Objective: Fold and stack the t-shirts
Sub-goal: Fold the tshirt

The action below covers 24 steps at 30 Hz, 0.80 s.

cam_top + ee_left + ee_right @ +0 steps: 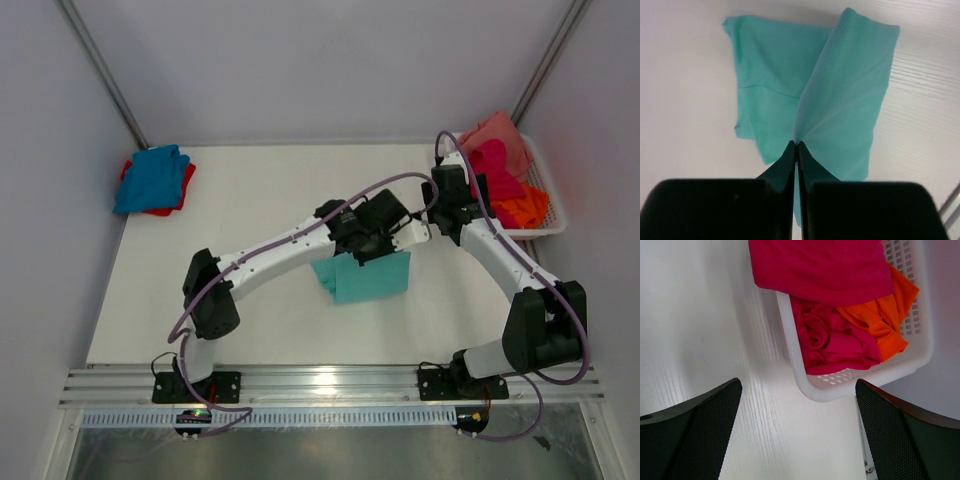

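The mint-teal t-shirt (362,277) lay on the counter (260,200) at the centre of the top view, partly folded, with one flap raised. It looked light, soft and limp, so it would sag; a hem or corner was probably best to hold. The left gripper (797,146) was fully closed on a pinch of this cloth. The right gripper (797,390) stood wide open and empty over the basket (784,335).

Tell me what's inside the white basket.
A magenta tee, an orange tee and a salmon pink tee lie bunched in the basket. Anything beneath them is covered.
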{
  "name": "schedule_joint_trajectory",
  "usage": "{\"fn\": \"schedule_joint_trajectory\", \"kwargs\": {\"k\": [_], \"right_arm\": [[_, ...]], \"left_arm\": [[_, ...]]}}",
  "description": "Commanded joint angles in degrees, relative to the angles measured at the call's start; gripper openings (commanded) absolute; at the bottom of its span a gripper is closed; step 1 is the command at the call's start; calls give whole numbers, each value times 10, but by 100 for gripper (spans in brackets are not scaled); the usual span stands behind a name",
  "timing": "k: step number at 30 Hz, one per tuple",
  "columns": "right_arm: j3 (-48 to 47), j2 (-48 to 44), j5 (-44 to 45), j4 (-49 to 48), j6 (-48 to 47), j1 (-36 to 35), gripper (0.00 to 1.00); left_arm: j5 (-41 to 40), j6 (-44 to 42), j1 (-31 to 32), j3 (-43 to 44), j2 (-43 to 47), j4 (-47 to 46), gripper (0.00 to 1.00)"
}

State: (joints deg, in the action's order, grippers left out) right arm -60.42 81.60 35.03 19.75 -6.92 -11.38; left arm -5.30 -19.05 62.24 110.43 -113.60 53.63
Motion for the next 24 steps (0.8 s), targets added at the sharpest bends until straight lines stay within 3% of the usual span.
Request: {"fn": "schedule_joint_trajectory", "kwargs": {"k": [1,7,24], "right_arm": [[2,-24,5,-23,9,4,99],[4,-25,-13,-16,14,4,99],[7,-24,-46,-5,16,4,99]], "left_arm": [[2,-24,-36,45,-7,-20,0],[9,-37,-95,65,-63,-48,0],[-13,-56,-166,64,-123,-115,0]]}}
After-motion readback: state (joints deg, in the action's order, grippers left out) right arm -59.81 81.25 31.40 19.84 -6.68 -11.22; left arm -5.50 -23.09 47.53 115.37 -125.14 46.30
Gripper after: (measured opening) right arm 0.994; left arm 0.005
